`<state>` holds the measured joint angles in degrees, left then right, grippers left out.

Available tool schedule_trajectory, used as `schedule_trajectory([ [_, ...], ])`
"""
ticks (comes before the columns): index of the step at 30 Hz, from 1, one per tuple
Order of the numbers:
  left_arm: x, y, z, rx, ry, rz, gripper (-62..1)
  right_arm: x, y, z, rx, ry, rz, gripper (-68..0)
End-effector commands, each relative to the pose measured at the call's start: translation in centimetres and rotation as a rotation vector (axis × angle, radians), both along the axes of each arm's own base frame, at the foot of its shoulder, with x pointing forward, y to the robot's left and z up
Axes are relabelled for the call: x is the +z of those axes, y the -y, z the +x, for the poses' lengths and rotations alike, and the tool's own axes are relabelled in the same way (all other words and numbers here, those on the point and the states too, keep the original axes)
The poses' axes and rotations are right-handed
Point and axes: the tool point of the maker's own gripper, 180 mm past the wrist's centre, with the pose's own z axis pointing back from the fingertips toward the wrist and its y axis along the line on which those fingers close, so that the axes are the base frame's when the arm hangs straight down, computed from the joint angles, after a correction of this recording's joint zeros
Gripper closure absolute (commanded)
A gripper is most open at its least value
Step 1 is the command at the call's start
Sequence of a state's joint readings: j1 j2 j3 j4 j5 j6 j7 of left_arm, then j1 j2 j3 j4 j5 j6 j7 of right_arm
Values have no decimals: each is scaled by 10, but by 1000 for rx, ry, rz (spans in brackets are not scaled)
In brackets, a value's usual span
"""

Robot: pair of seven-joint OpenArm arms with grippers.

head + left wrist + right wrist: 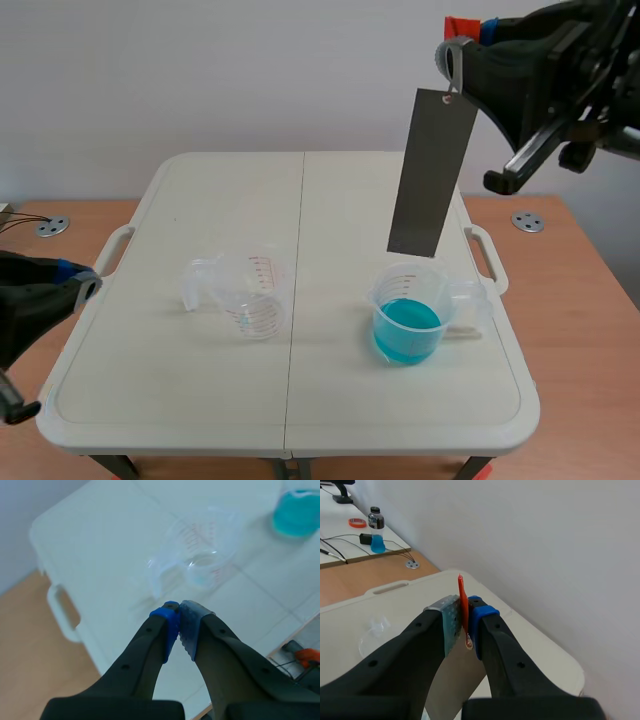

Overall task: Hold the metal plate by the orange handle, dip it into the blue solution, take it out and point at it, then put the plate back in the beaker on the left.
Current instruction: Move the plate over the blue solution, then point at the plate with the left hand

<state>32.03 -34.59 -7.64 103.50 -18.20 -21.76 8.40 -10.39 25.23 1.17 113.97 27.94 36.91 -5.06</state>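
White counter (pixel 180 400): empty beaker (pixel 250 295) at nine o'clock, blue solution beaker (pixel 408 322) at three (metal plate (pixel 430 170) hanging above); right claw (pixel 466 620) pinches its orange handle (pixel 462 596), left claw (pixel 179 616) closed, empty.

Blue-solution beaker (pixel 297 510) cut by edge; metal plate (pixel 455 685) hanging below right gripper (pixel 466 625).

Lab setting: white folding bench (pixel 200 400) against a plain wall (pixel 250 70), empty graduated beaker (pixel 250 295), beaker of blue solution (pixel 410 318), loose cabling (pixel 340 544) and a bottle of blue liquid (pixel 377 530) off to one side.
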Motion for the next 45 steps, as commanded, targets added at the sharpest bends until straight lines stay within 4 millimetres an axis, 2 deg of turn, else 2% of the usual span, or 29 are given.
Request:
schedule_trajectory([
  [1, 7, 14, 2, -36, 19, -32, -15, 13, -1, -4, 18, 40, 12, -13],
  [8, 7, 60, 7, -166, 5, -59, -15, 7, 5, -6, 3, 21, 2, -13],
  [15, 15, 95, 14, -264, 26, -66, -15, 6, 5, -7, 3, 18, 1, -13],
  [21, 5, 111, 20, -311, 6, -69, -15, 6, 5, -7, 3, 18, 1, -13],
  [28, -14, 128, 41, -317, -12, -78, -15, 6, 5, -7, 2, 18, 0, -13],
  [37, -20, 168, 41, -433, -31, -95, -15, 4, 6, -6, -1, 10, -7, -13],
  [45, -26, 190, 52, -454, -27, -91, -15, 4, 6, -6, -1, 10, -7, -13],
])
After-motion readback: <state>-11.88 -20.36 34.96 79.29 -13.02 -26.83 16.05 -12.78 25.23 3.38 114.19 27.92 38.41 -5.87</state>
